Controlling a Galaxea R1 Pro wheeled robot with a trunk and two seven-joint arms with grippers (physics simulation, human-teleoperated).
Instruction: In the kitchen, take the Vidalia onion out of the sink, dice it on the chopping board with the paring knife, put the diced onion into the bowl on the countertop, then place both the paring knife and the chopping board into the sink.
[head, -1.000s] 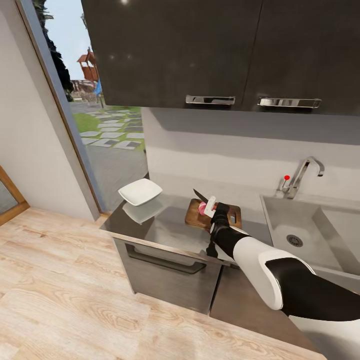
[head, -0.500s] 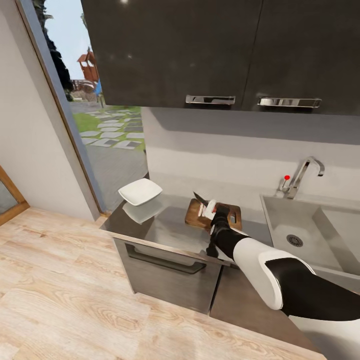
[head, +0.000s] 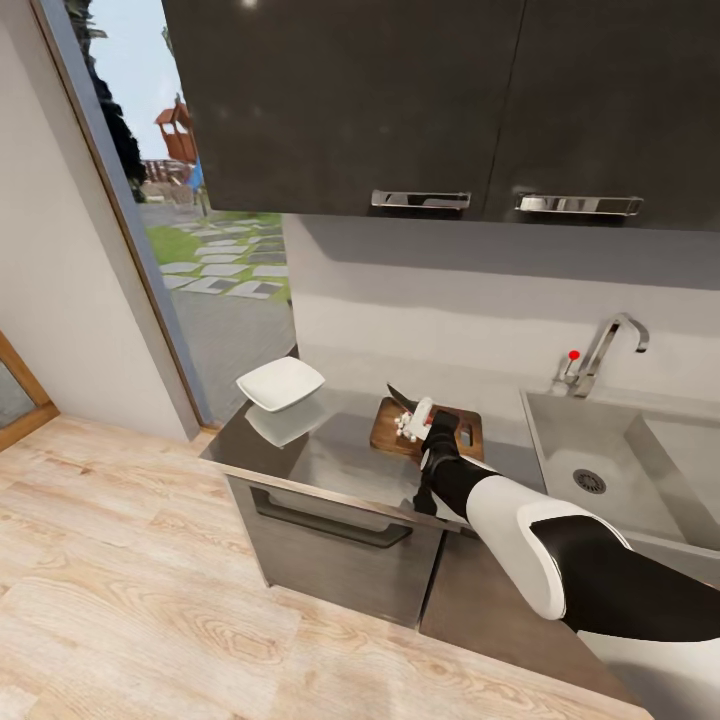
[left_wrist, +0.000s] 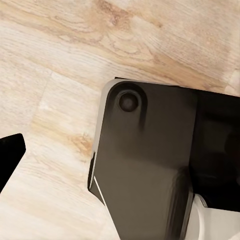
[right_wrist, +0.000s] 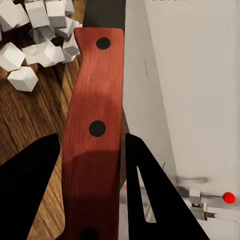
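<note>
The right claw (head: 424, 413) is clamped on the knife (right_wrist: 95, 125) above the board (head: 385, 427), where the white onion bits (right_wrist: 35, 35) lie, and a careless swing could knock them onto the desk (head: 330, 460).

The right arm reaches forward from five o'clock, its right gripper (head: 432, 422) closed on the paring knife (head: 403, 400), whose dark blade points toward ten o'clock. Small white onion cubes (head: 407, 428) lie just under the blade on the chopping board (head: 388, 425), which rests flat on the countertop (head: 330, 455). The bowl (head: 281, 383) sits apart from the board at its nine o'clock, near the counter's end. At three o'clock of the board lies the sink (head: 600, 450), its tap (head: 604, 352) and red knob at the back wall.
</note>
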